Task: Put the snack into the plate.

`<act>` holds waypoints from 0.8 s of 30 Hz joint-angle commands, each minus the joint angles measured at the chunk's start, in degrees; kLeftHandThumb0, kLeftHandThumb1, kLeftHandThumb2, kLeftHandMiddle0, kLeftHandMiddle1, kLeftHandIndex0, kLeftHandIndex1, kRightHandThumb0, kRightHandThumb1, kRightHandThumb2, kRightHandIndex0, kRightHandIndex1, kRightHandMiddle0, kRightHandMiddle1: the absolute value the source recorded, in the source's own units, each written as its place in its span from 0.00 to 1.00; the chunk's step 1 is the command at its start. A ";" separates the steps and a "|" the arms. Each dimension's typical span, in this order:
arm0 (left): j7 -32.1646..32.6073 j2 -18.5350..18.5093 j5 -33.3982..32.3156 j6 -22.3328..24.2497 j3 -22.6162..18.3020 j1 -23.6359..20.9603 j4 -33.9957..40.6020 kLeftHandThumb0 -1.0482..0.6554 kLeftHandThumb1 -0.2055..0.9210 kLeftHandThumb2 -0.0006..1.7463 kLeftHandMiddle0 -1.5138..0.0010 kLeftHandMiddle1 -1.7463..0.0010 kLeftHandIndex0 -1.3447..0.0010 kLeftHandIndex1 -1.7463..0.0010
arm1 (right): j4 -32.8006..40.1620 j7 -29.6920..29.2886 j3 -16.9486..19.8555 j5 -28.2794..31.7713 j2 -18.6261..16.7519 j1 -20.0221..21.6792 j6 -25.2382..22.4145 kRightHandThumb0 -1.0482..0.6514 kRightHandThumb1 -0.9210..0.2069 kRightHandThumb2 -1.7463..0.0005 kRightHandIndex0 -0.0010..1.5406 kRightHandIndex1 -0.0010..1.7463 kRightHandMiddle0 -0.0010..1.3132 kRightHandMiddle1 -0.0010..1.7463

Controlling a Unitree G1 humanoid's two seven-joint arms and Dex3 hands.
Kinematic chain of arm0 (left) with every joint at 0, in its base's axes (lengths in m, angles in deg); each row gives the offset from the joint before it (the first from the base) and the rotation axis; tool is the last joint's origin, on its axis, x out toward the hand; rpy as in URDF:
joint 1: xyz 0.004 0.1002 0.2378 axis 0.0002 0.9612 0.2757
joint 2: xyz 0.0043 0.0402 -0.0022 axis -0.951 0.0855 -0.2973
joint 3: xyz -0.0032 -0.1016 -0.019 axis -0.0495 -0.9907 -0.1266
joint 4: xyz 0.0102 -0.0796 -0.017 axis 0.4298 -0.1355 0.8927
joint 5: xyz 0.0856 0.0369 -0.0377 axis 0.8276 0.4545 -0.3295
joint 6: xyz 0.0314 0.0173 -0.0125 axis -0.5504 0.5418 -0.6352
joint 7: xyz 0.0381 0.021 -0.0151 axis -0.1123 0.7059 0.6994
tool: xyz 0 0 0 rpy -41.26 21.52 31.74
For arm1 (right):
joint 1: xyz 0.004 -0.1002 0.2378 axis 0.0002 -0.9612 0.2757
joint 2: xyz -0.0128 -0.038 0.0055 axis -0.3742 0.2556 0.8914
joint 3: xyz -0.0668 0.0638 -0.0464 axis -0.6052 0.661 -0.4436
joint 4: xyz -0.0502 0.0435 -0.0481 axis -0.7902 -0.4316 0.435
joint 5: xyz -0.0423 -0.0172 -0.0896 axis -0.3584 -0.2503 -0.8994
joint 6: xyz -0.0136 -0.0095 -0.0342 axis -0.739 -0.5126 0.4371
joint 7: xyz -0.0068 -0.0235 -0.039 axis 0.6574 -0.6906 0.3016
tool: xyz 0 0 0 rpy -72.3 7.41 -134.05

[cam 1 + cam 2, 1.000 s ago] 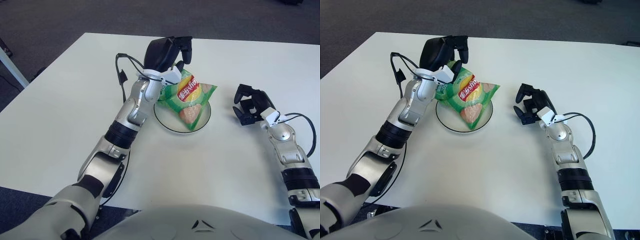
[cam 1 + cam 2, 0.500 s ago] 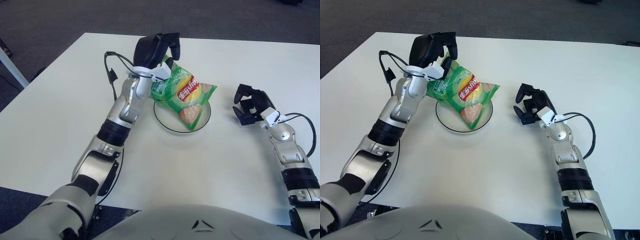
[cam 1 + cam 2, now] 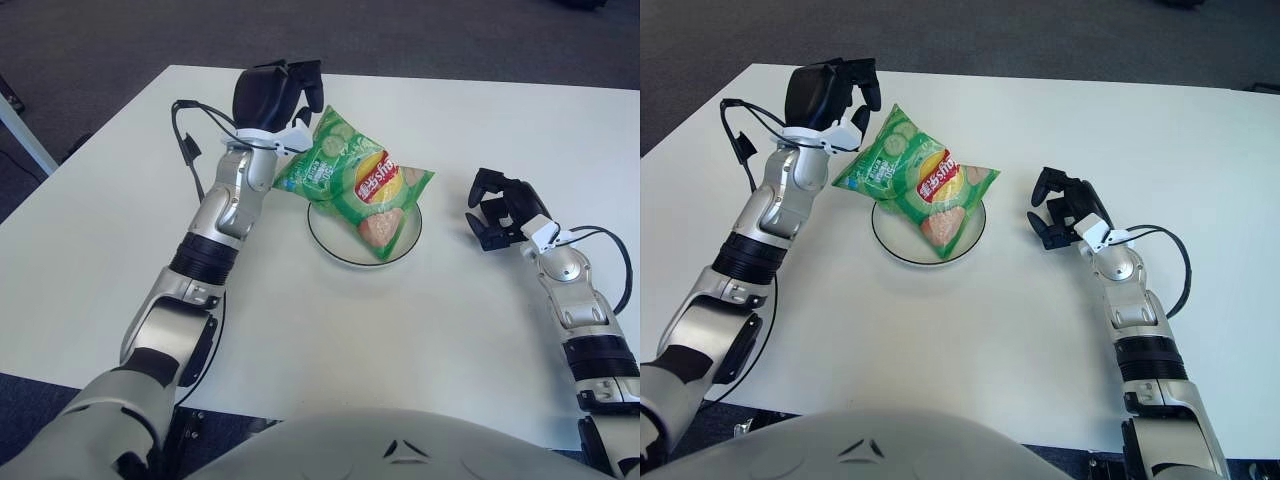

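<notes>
Your left hand [image 3: 275, 92], fingers closed and empty, has drawn clear of the snack [image 3: 358, 182], leaving it on the plate [image 3: 335, 248].

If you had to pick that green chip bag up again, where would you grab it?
Probably the snack bag's far-left corner, which overhangs the plate and shows as the freest edge. Come from the left, where the left hand hovers closed; the right hand is farther off.

From my station, the snack bag [image 3: 358, 182] covers most of the plate [image 3: 338, 249]; only its near rim shows. I cannot tell whether the bag's raised left end touches anything. The table [image 3: 90, 250] is cut off at both side edges.
</notes>
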 commanded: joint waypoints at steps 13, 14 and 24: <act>1.99 -5.36 1.41 1.65 -2.13 -1.93 -6.06 0.95 0.25 0.92 0.47 0.00 0.22 0.00 | -5.52 2.95 -3.34 -2.48 -0.64 -4.83 -2.58 0.31 0.61 0.19 0.86 1.00 0.52 1.00; 2.17 -5.49 1.31 1.71 -2.18 -1.84 -6.53 0.95 0.25 0.92 0.47 0.00 0.22 0.00 | -5.53 2.89 -3.37 -2.57 -0.62 -4.83 -2.52 0.31 0.61 0.19 0.86 1.00 0.52 1.00; 2.42 -5.56 -3.78 1.85 -4.90 -0.43 -11.42 0.96 0.23 0.94 0.45 0.00 0.20 0.00 | -6.16 1.91 -3.65 -3.39 -0.66 -4.54 -2.23 0.31 0.62 0.18 0.86 1.00 0.53 1.00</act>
